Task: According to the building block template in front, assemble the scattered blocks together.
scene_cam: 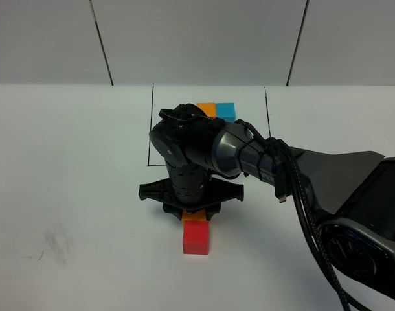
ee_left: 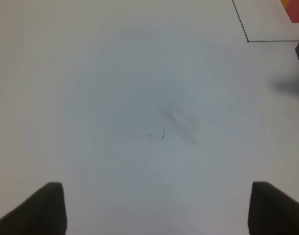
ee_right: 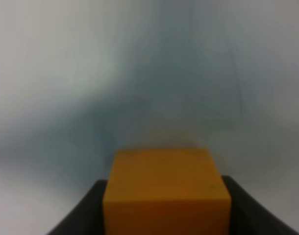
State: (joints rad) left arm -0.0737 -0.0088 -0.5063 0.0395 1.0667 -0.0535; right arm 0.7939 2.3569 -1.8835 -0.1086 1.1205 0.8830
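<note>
Pinching the orange block (ee_right: 166,193) between the dark fingers of the right gripper (scene_cam: 193,212), pointing straight down near the middle of the counter (scene_cam: 68,168). Holding it right at 12 o'clock of the red block (scene_cam: 196,238), touching or just beside it, most likely lining up one flat face against another to copy the pattern. Not being able to tell lifted from resting, with the wrist hiding the block's underside. Reading the template (scene_cam: 216,109) at 12 o'clock of the gripper, inside the thin black outline (scene_cam: 149,129): showing an orange cube with a blue cube at its 3 o'clock, and, in the left wrist view, a third, red cube hidden from the head view by the right arm. Not finding the loose blue block in any view, possibly covered by the same arm. Holding the left gripper (ee_left: 157,210) spread wide with nothing between its fingers, hanging over bare counter near a faint smudge (ee_left: 179,120), probably parking clear of the right arm's path. Judging the room around the red block: lying open at 9 and 6 o'clock, narrowing toward 12 o'clock at the outline's near edge, being filled at 3 to 4 o'clock by the right arm itself. Needing a straight-up release, any sideways drag risking a nudge to the red block.
</note>
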